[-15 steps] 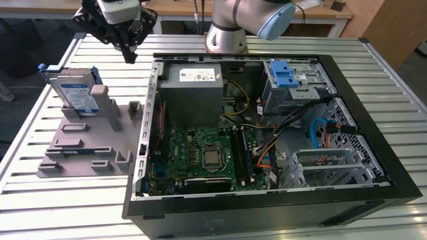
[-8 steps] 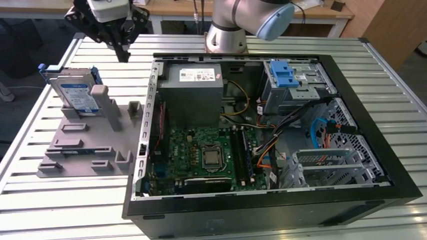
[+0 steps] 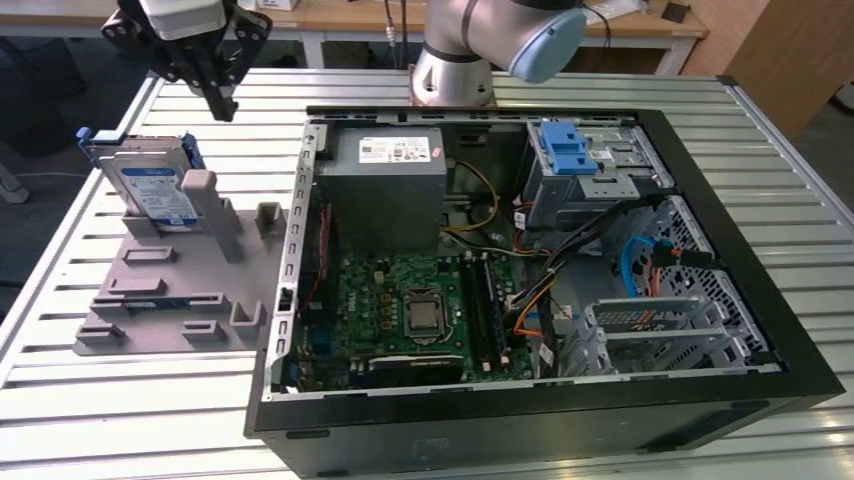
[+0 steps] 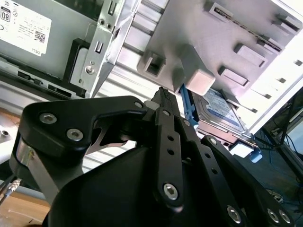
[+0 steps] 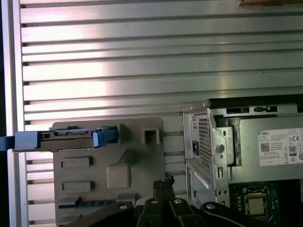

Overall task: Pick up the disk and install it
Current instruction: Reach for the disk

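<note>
One robot arm (image 3: 461,50) with one gripper (image 3: 220,105). One disk (image 3: 144,185), one grey holder (image 3: 174,290). One open computer case (image 3: 534,430); inside it, one power supply (image 3: 387,180), one blue latch (image 3: 571,155), one motherboard (image 3: 400,310). One slatted table (image 3: 134,400).

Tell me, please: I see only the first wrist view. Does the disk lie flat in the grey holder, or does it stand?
Observer: It stands on edge. In the exterior view the disk leans upright in the grey holder, label toward that camera.
Operator: Does the gripper touch it?
Observer: No. In the exterior view the gripper hangs in the air, apart from the disk, jaws shut and empty.
Operator: What is deeper in the computer case?
Observer: A blue latch on a metal cage, to the exterior view's right of the grey power box.
</note>
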Controlling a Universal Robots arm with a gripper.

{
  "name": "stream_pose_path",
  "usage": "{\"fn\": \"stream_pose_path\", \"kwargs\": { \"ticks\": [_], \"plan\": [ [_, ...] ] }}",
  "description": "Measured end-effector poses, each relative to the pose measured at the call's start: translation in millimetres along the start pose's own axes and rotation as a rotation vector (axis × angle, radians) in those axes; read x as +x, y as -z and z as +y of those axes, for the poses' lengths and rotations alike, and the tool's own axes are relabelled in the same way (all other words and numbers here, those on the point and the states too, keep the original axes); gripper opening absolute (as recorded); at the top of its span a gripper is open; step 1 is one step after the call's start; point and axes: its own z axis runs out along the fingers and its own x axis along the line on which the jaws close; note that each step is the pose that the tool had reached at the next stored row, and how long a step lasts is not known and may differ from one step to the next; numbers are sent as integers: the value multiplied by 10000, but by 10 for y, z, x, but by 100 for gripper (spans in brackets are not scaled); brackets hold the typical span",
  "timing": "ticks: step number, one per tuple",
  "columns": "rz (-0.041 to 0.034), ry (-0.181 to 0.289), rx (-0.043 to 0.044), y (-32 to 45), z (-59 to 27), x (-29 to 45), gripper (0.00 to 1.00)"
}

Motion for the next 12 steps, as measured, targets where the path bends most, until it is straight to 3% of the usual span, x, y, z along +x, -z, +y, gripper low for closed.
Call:
{"fn": "stream_pose_path", "kwargs": {
  "ticks": [12],
  "plan": [
    [17,0,2,-13,0,200,11]
  ]
}}
